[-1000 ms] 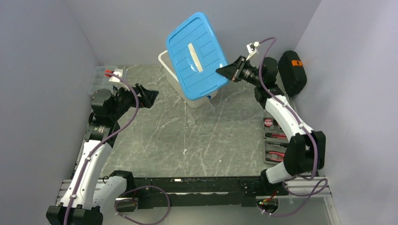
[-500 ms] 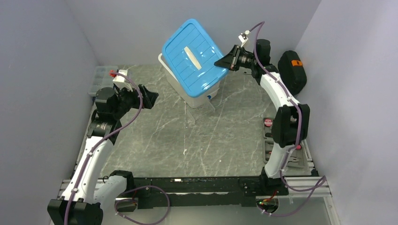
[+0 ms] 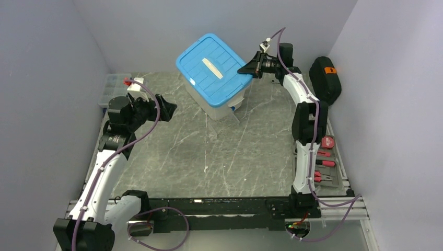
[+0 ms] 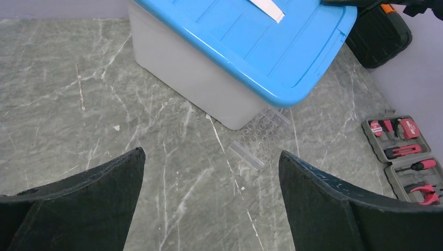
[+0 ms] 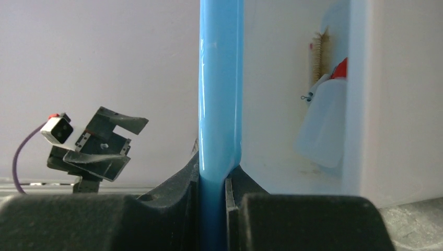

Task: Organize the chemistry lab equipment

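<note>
Your right gripper pinches the blue lid; only its wrist view shows squeeze bottle and wire brush inside the bin (left gripper wide, empty).

1. The squeeze bottle and wire brush — only blurred shapes inside the bin.
2. The clear tube rack — far end hidden under the blue lid.
3. The tool tray is cut off at right.

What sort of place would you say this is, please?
Probably a robot test cell: plain lilac walls enclose a grey marble-patterned tabletop, with two white robot arms mounted on a black rail at its near edge.
</note>
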Controlling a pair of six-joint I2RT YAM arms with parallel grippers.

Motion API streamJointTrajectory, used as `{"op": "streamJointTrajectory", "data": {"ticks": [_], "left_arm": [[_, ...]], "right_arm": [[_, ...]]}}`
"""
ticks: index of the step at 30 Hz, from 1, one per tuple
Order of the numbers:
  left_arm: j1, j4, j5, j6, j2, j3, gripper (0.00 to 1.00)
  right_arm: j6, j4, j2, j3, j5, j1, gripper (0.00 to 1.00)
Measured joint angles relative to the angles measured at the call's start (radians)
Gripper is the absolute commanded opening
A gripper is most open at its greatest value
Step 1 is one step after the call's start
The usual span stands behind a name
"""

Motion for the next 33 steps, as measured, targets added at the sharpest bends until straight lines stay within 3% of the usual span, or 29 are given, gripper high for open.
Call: {"op": "streamJointTrajectory", "data": {"ticks": [7,16,27,33], "left_arm": [[0.0,0.0,0.001,0.0,0.011,0.0,0.99],[0.0,-0.001,0.001,0.001,0.014,0.0,0.99],[0.0,-0.006,0.001,0.007,0.014,0.0,0.99],[0.0,-0.016,0.001,0.011,0.014,0.0,0.99]], "right_arm": [[0.089,0.016,0.087,0.057,-0.044,-0.018,0.0],[0.144,0.085,0.108,0.06,-0.039,-0.024,0.43],[0.119,0.1,0.108,0.077,0.022,-0.063,0.58],[0.03,0.003,0.107,0.093,0.083,-0.076,0.65]]}}
